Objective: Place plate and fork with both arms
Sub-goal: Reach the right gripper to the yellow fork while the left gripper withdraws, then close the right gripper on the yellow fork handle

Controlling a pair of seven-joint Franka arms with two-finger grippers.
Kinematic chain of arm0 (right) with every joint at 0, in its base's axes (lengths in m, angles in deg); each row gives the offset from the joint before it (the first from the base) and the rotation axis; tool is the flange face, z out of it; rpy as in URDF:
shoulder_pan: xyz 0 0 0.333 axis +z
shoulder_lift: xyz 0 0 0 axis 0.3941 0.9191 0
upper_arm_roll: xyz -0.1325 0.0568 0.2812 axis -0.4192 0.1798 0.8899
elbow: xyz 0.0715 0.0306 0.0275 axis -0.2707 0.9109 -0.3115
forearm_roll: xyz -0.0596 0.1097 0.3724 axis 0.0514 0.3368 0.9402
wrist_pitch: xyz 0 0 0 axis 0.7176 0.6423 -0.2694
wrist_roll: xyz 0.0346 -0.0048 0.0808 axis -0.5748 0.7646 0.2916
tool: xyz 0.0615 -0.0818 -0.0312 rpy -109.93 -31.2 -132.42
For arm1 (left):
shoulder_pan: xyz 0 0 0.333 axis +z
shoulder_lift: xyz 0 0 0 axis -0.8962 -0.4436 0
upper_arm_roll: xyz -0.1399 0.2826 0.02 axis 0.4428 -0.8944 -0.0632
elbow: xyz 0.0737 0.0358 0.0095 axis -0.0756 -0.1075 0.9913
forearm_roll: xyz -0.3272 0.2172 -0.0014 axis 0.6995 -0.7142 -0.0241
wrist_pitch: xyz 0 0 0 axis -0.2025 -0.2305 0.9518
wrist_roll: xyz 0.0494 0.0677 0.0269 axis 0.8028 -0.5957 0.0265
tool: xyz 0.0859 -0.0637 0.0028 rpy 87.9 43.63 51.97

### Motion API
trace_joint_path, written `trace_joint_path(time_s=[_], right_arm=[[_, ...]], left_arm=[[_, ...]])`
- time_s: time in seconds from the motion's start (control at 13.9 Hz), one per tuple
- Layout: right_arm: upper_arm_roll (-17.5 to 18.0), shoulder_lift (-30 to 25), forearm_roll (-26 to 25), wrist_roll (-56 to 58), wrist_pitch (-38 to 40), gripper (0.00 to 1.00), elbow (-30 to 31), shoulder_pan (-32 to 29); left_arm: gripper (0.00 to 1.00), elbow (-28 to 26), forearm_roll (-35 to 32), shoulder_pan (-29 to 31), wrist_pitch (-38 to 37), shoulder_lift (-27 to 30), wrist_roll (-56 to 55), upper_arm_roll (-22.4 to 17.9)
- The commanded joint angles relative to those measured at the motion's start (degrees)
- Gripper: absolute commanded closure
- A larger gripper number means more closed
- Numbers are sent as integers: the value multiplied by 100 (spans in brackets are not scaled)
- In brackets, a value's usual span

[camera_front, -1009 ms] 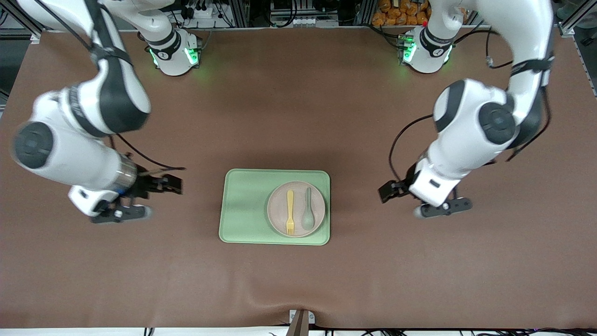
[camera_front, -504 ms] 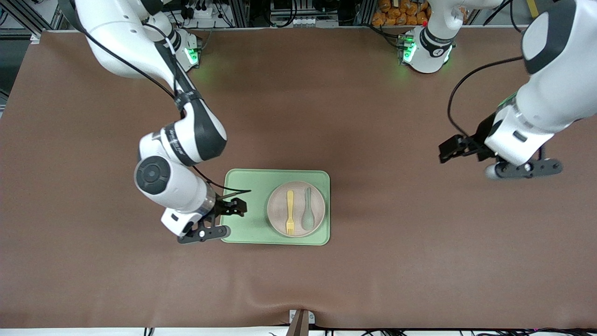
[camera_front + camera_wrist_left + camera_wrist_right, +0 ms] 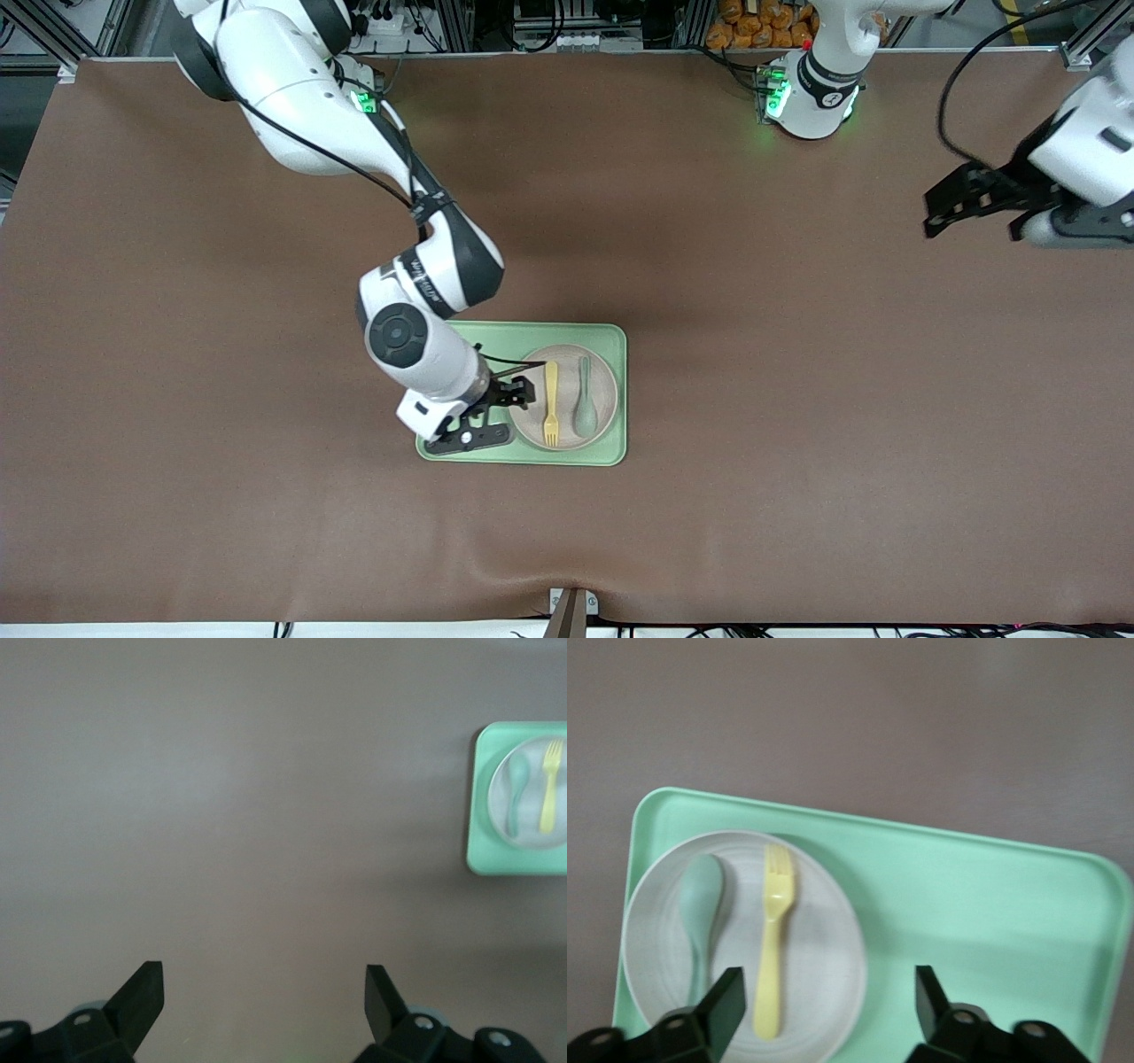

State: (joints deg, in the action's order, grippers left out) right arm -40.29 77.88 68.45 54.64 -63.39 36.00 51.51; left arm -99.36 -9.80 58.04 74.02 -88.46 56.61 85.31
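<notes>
Approach step, nothing gripped yet. Right gripper (image 3: 507,396) over the tray (image 3: 461,341), fingers (image 3: 725,1003) parted, empty. Fork (image 3: 551,403) on the plate (image 3: 606,390), beside a spoon (image 3: 584,412), just off one fingertip in the right wrist view; hard to judge from the front. Next: shift over the fork, descend. Left gripper (image 3: 961,199) moving up and away over bare table, spread wide.

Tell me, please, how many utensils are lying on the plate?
2: a fork and a spoon, side by side on the plate, the spoon toward the left arm's end.
</notes>
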Motion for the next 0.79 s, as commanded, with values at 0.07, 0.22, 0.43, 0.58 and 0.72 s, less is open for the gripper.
trace_joint_path(time_s=[0.07, 0.22, 0.43, 0.58, 0.72], right_arm=[[-94, 296, 34, -164, -41, 28, -344, 210], [-103, 375, 16, -191, -76, 30, -344, 316], [-217, 559, -63, -191, -296, 30, -335, 474], [-296, 621, -80, -191, -314, 30, -318, 553], [-314, 647, -107, -191, -314, 30, -300, 562]], left_arm=[[0, -127, -41, 210, -430, 393, 326, 26], [0, -189, -33, 219, -527, 481, 317, 26], [0, -426, -6, 404, -510, 709, 317, 35], [0, -426, -6, 421, -492, 719, 317, 26], [0, -409, -15, 579, -440, 701, 326, -18]])
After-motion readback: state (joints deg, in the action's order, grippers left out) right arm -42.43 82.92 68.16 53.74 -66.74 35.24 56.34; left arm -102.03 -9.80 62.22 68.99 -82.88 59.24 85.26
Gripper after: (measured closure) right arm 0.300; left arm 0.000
